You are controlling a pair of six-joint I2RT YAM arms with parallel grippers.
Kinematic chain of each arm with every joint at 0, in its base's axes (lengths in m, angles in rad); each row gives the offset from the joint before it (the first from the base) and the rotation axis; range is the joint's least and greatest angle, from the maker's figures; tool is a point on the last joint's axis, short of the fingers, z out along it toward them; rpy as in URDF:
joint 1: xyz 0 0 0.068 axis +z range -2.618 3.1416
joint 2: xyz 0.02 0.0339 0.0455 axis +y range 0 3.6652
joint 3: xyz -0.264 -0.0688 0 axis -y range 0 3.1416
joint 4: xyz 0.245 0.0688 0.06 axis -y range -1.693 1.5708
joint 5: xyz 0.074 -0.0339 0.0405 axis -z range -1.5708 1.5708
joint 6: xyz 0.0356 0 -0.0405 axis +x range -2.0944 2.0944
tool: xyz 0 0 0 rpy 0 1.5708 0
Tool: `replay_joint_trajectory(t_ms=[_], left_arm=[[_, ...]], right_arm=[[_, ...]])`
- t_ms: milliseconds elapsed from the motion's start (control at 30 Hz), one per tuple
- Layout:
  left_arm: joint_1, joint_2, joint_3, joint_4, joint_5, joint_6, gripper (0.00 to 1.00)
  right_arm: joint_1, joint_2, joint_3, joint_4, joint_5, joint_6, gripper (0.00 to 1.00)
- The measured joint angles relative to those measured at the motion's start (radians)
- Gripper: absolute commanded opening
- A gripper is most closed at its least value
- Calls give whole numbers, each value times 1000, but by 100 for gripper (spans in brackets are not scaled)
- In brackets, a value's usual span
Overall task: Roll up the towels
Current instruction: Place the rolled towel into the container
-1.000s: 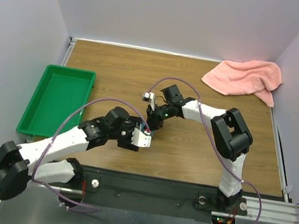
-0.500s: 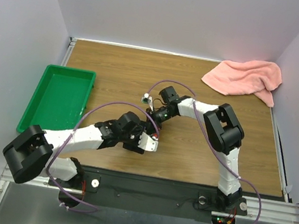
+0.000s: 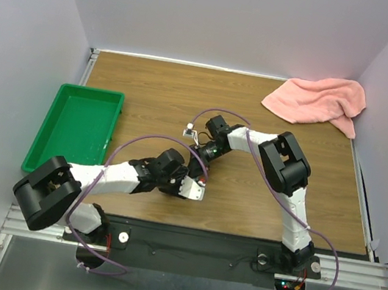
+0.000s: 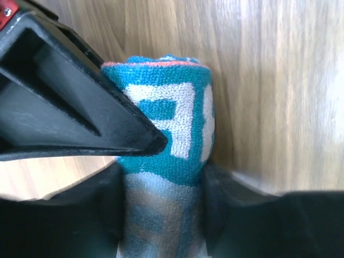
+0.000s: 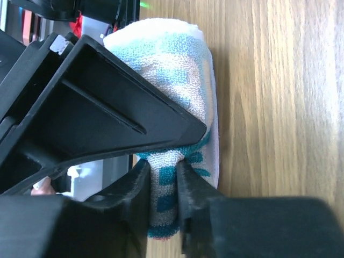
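Observation:
The small printed towel is rolled into a tight roll, teal and white with a red edge in the wrist views (image 4: 166,134) (image 5: 177,70). It lies on the table near the middle front, almost hidden between both grippers in the top view (image 3: 201,184). My left gripper (image 4: 164,215) (image 3: 189,181) is shut around one end of the roll. My right gripper (image 5: 164,199) (image 3: 195,163) is shut on the other end, pinching the cloth. The salmon-pink towel (image 3: 317,100) lies crumpled at the far right corner, away from both grippers.
A green tray (image 3: 39,146) stands at the left edge of the wooden table (image 3: 157,98). Grey walls close in the left, back and right sides. Purple cables loop above both arms.
The left arm has drawn in to the right and the right arm has folded closer. The left gripper closed on the roll, the right one stayed shut on it, and both shifted slightly toward the front.

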Motion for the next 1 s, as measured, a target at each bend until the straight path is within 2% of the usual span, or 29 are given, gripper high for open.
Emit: replay_joint_trajectory(t_ms=[33, 67, 100, 200, 233, 267, 300, 467, 567, 700, 1000], left_arm=[[0, 0, 0, -3, 3, -7, 24], [0, 0, 2, -8, 6, -11, 19], [-1, -2, 3, -13, 8, -14, 19], [-1, -10, 13, -42, 23, -31, 8], [-1, -14, 15, -50, 24, -35, 6], [-1, -22, 16, -63, 22, -42, 4], [0, -39, 16, -96, 19, -52, 1], [20, -104, 23, -195, 13, -124, 0], [100, -108, 71, -259, 39, -185, 0], [329, -104, 215, -334, 89, -269, 0], [890, -58, 537, -415, 203, -376, 0]], right_arm=[[0, 0, 0, -6, 1, 0, 49], [-2, 0, 0, -12, 0, -1, 55], [-6, -1, 0, -16, 2, 3, 60], [-22, -7, 0, -32, 42, 1, 82], [-31, -11, 0, -43, 34, 2, 84], [-39, -19, 0, -61, 34, 5, 96], [-57, -38, -2, -73, 61, 3, 99], [-205, -142, -13, -99, 202, -1, 100], [-309, -182, -14, -114, 264, 0, 100], [-376, -240, -16, -142, 310, 0, 100], [-358, -324, -75, -167, 315, 0, 100]])
